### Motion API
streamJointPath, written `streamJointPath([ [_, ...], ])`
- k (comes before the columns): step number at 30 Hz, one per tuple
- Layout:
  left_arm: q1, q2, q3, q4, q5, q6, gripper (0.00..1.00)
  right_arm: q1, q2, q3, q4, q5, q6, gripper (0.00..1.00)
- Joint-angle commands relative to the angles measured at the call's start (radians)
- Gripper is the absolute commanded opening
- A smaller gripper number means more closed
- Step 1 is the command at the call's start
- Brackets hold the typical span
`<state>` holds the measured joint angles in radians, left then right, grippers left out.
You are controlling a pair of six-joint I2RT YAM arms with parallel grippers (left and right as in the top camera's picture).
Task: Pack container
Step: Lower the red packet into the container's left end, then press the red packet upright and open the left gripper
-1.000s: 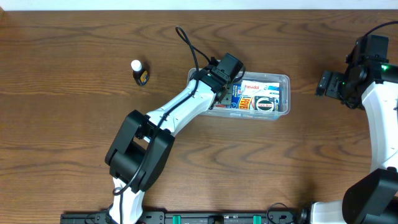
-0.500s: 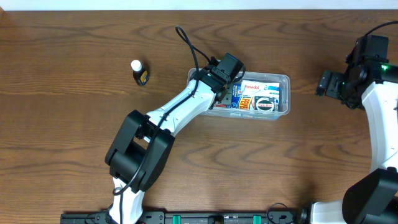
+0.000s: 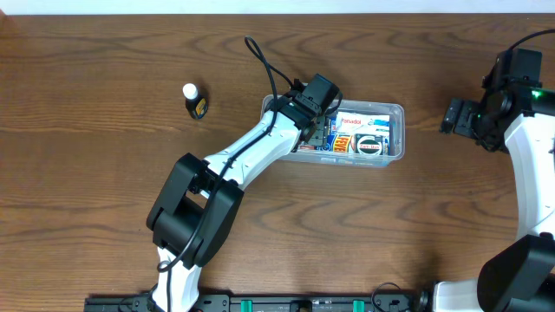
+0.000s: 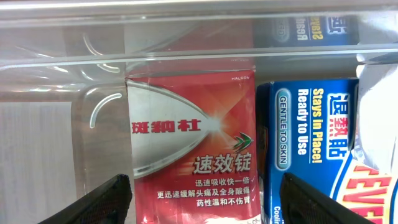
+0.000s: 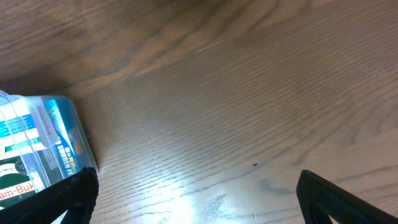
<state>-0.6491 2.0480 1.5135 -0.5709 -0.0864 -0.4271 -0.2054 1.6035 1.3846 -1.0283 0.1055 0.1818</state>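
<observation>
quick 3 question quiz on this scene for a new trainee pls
1. True or false: the small bottle is inside the container.
2. In the left wrist view, which box shows between the left gripper's fingers? A red, B blue, C green
3. Fill in: the right gripper hangs open over the wooden ____.

Key: 1 false; 2 A, the red box; 3 table

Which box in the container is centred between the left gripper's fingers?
The red box with Chinese lettering, midway under the left gripper. The blue "Stays in Place" box beside it sits off-centre, by one finger.
</observation>
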Motion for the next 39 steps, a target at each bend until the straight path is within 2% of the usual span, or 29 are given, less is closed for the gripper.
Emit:
streamJointPath([
  [1, 0.004, 0.008, 0.013, 0.002, -0.019, -0.009, 0.77, -0.003, 0.003, 0.003, 0.000, 0.006, -0.007, 0.99],
  [7, 0.004, 0.008, 0.013, 0.005, -0.066, -0.008, 0.77, -0.003, 0.003, 0.003, 0.000, 0.006, -0.007, 0.99],
  [9, 0.004, 0.010, 0.013, 0.005, -0.086, -0.008, 0.74, -0.003, 0.003, 0.003, -0.001, 0.006, -0.007, 0.99],
  [10, 0.004, 0.012, 0.013, 0.005, -0.092, -0.008, 0.66, -0.003, 0.003, 0.003, 0.000, 0.006, -0.007, 0.99],
  [12, 0.005, 0.016, 0.013, 0.008, -0.091, -0.008, 0.56, -0.003, 0.003, 0.003, 0.000, 0.006, -0.007, 0.99],
  [16, 0.014, 0.031, 0.013, 0.009, -0.091, -0.008, 0.28, -0.003, 0.003, 0.003, 0.000, 0.006, -0.007, 0.99],
  [18, 0.023, 0.039, 0.013, 0.008, -0.091, -0.008, 0.19, -0.003, 0.003, 0.003, -0.001, 0.006, -0.007, 0.99],
  [22, 0.044, 0.051, 0.012, 0.008, -0.091, -0.008, 0.19, -0.003, 0.003, 0.003, 0.000, 0.006, -0.007, 0.99],
  [23, 0.051, 0.051, 0.011, 0.008, -0.091, -0.008, 0.15, -0.003, 0.003, 0.003, 0.000, 0.006, -0.007, 0.99],
  [27, 0.075, 0.051, 0.010, 0.008, -0.090, -0.008, 0.12, -0.003, 0.003, 0.003, 0.000, 0.006, -0.007, 0.99],
  [39, 0.082, 0.051, 0.009, 0.005, -0.080, -0.008, 0.10, -0.003, 0.003, 0.003, 0.000, 0.006, -0.007, 0.99],
])
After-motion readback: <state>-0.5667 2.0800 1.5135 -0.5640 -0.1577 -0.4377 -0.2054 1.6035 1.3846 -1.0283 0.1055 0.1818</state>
